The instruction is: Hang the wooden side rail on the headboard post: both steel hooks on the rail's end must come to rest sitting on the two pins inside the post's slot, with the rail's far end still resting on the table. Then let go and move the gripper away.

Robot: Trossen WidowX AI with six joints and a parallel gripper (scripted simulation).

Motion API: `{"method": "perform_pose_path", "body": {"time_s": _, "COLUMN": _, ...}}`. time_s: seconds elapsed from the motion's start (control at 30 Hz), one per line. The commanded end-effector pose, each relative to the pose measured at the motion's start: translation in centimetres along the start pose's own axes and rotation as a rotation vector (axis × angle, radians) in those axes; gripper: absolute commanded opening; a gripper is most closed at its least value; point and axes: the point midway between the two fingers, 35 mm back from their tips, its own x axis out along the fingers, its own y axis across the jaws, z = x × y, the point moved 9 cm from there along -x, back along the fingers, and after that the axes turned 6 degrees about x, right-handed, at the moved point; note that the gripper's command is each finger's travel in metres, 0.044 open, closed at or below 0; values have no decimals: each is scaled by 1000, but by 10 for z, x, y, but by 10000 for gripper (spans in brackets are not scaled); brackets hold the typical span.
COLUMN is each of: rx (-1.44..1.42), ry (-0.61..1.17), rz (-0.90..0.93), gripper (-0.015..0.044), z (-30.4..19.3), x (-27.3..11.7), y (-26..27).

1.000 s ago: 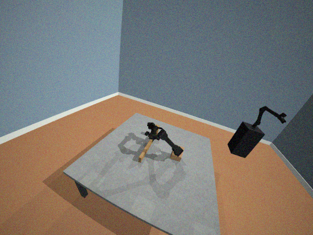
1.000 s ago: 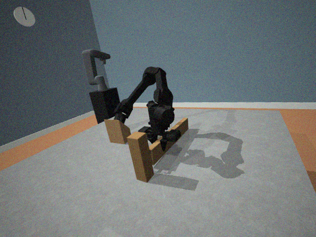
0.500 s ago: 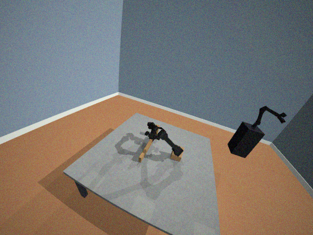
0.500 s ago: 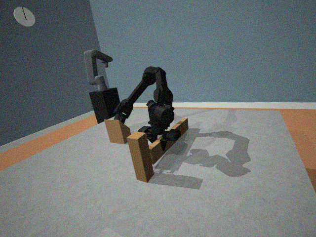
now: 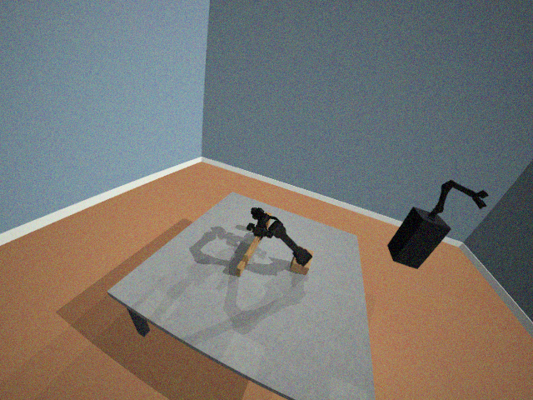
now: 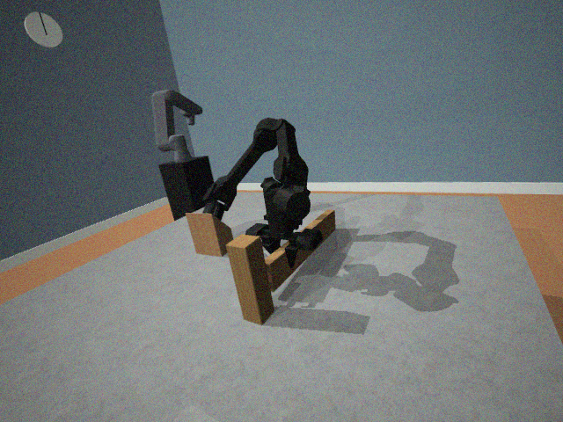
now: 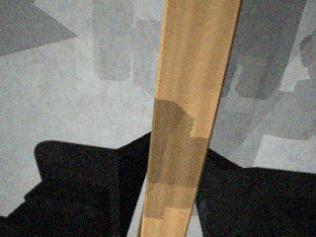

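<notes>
The wooden side rail (image 5: 251, 251) (image 6: 280, 271) (image 7: 199, 59) lies lengthwise between my fingers. My gripper (image 6: 281, 255) (image 7: 170, 138) is shut on it, one finger on each side, close to its end near the post. The rail's far end is low at the table top in the exterior view. The headboard post (image 6: 251, 281) stands upright right in front of the rail's near end in that view. The post hides that end, so the steel hooks, the slot and its pins do not show, and I cannot tell whether they touch. In the top view the arm mostly covers the post.
A wooden block (image 5: 298, 268) (image 6: 206, 234) sits at my arm's base, beside the rail. The grey table (image 5: 301, 336) (image 6: 136, 363) carries everything, with arm shadows across it. Another arm stands on a black pedestal (image 5: 416, 241) (image 6: 184, 185) beyond the table edge.
</notes>
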Motion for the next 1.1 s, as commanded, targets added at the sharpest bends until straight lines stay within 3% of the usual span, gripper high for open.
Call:
{"method": "perform_pose_path", "body": {"time_s": 0.0, "rx": -3, "ry": 2, "rz": -17, "gripper": 0, "z": -1, "x": -6, "y": -2}}
{"method": "perform_pose_path", "body": {"time_s": 1.07, "rx": -3, "ry": 2, "rz": -17, "gripper": 0, "z": -4, "x": -5, "y": -5}}
